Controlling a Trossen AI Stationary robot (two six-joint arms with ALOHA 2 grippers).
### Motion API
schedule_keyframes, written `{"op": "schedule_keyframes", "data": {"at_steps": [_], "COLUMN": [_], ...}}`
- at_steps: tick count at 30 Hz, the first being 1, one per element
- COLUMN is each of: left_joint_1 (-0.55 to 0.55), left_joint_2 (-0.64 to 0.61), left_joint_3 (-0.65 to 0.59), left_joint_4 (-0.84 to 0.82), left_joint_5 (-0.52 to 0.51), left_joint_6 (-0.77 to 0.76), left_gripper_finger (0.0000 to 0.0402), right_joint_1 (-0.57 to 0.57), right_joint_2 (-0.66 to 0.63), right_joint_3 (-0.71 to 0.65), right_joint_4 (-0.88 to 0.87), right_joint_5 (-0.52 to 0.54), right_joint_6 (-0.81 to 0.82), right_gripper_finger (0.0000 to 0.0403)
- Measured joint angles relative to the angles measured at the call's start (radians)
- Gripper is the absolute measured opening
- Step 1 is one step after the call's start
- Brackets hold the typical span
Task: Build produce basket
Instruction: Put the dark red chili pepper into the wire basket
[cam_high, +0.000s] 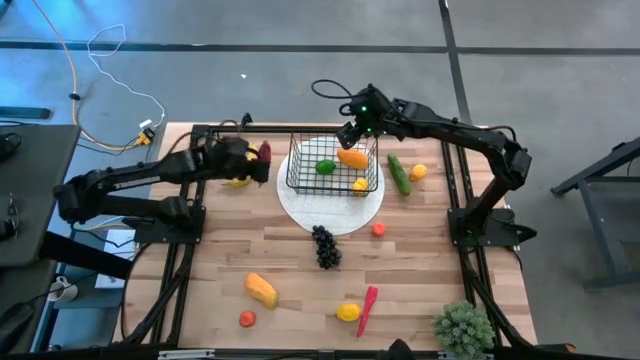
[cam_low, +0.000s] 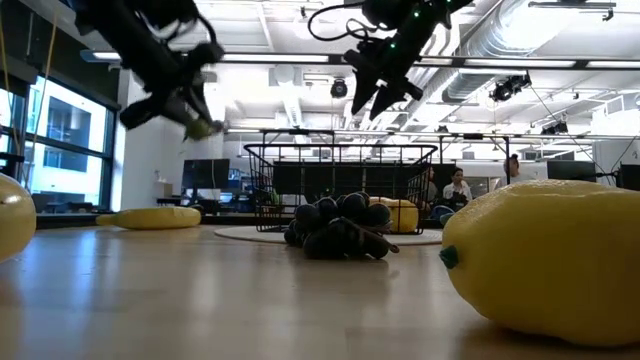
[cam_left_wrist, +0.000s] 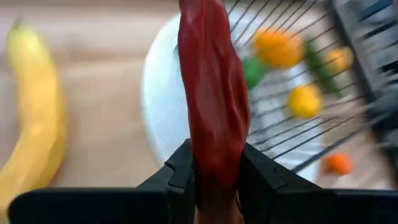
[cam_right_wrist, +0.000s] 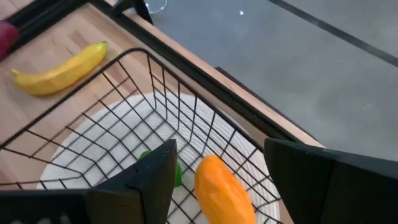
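I had the basket (cam_high: 333, 165) sitting on the white plate (cam_high: 330, 210) at about twelve o'clock from the table's middle, so that both of my arms could reach it from either side. Inside it already lay an orange piece (cam_high: 352, 157), a small green one (cam_high: 325, 167) and a yellow one (cam_high: 359, 184) — three pieces in, by my count, with much of the produce left on the wood.

My left gripper (cam_left_wrist: 216, 163) hung at nine o'clock of the basket, just above the banana (cam_high: 238, 181) that lay on the table beneath it. Its fingers (cam_left_wrist: 180, 171) were pinched on a red chili (cam_left_wrist: 214, 106), the pepper standing out lengthwise between the pads. I judged it was held that way so it could go over the wire rim end first.

My right gripper (cam_right_wrist: 217, 180) hovered over the basket's far edge near one o'clock, its fingers (cam_right_wrist: 149, 177) spread wide and holding nothing — the orange piece lay directly below, between them.

The grapes (cam_high: 326, 245) sat at six o'clock of the plate, the cucumber (cam_high: 399, 172) at three o'clock, both well clear of the basket.
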Motion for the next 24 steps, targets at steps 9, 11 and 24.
{"op": "schedule_keyframes", "data": {"at_steps": [9,11,24], "left_joint_1": [0.011,0.022,0.046], "left_joint_2": [-0.046,-0.030,0.190], "left_joint_3": [0.001,0.001,0.197], "left_joint_4": [0.279,0.325,0.315], "left_joint_5": [-0.009,0.009,0.000], "left_joint_6": [0.100,0.103,0.291], "left_gripper_finger": [0.0068,0.0068,0.0070], "right_joint_1": [-0.021,-0.028,-0.063], "right_joint_2": [-0.001,-0.003,-0.068], "right_joint_3": [0.000,0.000,0.000], "right_joint_4": [-0.018,-0.019,-0.054], "right_joint_5": [0.001,0.001,0.064], "right_joint_6": [0.002,0.010,0.026], "right_gripper_finger": [0.0222,0.0222,0.0222]}}
